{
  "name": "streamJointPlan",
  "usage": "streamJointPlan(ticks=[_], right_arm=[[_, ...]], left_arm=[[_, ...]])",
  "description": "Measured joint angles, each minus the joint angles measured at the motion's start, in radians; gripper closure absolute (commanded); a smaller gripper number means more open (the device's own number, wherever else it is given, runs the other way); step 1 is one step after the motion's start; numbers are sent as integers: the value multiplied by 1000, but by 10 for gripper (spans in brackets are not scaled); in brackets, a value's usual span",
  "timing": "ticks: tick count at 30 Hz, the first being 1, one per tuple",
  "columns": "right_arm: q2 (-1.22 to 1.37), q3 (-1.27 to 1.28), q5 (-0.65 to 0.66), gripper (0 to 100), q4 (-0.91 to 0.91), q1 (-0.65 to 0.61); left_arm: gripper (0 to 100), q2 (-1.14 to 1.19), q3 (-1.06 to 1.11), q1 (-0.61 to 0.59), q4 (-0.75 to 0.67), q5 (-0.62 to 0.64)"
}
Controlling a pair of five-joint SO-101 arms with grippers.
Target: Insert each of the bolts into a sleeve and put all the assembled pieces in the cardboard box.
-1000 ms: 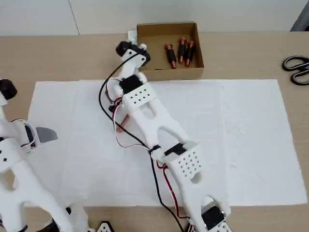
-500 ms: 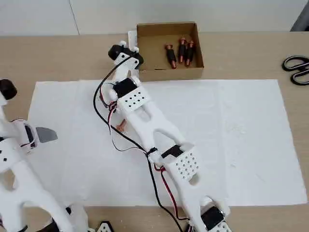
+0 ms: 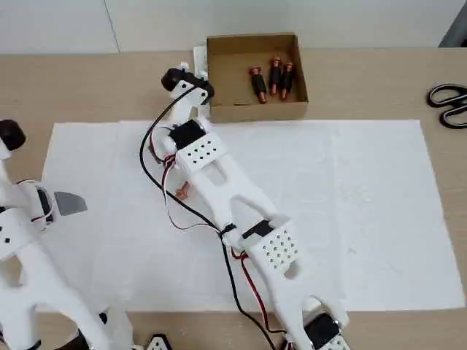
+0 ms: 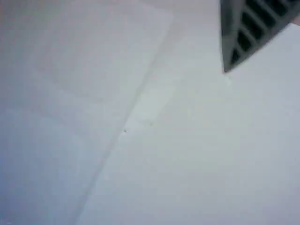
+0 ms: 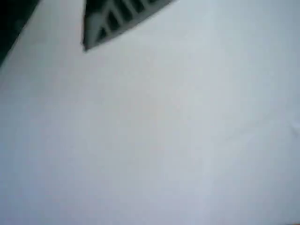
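Cannot tell opening of the tool left of the cardboard box; must draw nearward to the bolt beneath that arm.

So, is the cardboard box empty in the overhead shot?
No, three assembled pieces lie side by side inside the cardboard box, in its right half.

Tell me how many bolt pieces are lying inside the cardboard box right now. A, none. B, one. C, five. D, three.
D: the high view shows three dark pieces with copper-coloured ends lying close together on the floor of the cardboard box.
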Motion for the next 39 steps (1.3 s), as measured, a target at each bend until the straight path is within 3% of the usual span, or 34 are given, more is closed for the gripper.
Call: streamJointPlan(ticks=[9, 31, 36, 39], right_arm=[[-14, 17, -3, 866, 74, 9], [49, 14, -3, 872, 15, 17], [52, 14, -5, 998, 15, 25], [55, 14, -5, 993, 15, 28]], left_arm=[[669, 0, 0, 0, 0, 0], [669, 0, 44, 0, 0, 5], [669, 0, 44, 0, 0, 2], [669, 0, 44, 0, 0, 3]])
